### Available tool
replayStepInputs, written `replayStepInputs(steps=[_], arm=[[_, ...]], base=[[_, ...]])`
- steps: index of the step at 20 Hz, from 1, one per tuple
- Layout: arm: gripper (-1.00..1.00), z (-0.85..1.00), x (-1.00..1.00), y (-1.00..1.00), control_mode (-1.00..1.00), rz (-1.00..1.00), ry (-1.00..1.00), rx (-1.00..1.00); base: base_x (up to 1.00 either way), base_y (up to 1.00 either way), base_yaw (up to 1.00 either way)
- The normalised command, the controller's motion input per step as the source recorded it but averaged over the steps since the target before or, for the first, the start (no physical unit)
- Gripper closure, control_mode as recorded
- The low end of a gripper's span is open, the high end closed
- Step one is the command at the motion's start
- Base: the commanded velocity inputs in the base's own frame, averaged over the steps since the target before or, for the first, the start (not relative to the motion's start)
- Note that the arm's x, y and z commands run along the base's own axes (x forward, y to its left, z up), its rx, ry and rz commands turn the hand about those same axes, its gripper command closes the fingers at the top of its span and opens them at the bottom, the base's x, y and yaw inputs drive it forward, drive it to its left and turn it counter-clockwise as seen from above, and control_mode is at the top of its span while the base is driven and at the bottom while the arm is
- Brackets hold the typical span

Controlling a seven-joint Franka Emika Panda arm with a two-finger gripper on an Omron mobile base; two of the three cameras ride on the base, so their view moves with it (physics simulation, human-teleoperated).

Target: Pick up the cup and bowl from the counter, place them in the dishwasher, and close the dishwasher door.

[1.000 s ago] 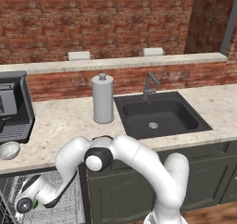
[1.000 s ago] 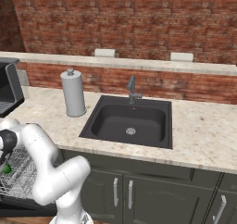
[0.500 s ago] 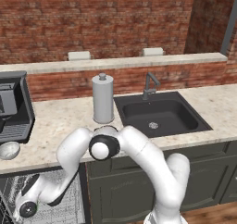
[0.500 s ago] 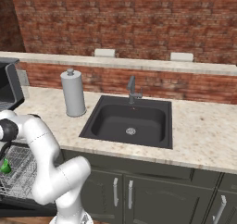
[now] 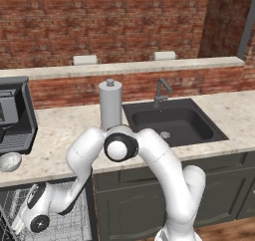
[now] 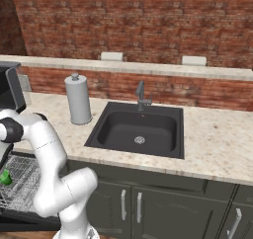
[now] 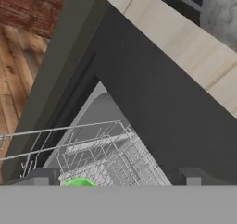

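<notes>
With the cup [image 6: 5, 177] already in the dishwasher [image 6: 20, 186] rack, our gripper [image 7: 115, 177] hangs wide open, empty. The bowl [image 5: 10, 161] waits on the counter [image 5: 60, 135] — glossy, likely slippery (pinch its rim).

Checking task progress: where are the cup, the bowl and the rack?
cup [image 6: 5, 177]: right base view, its green side.
bowl [image 5: 10, 161]: left base view, its rim.
rack [image 6: 22, 183]: right base view, its white wires.
</notes>
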Motion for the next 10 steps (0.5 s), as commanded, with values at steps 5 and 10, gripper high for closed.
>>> replayStepInputs(steps=[5, 10], arm=[[-1.00, 0.43, -0.06, -0.11, -1.00, 0.00, 0.00, 0.13], [-1.00, 0.35, 0.00, -0.02, -1.00, 0.00, 0.02, 0.01]], base=[[0.00, 0.00, 0.00], [0.00, 0.00, 0.00]])
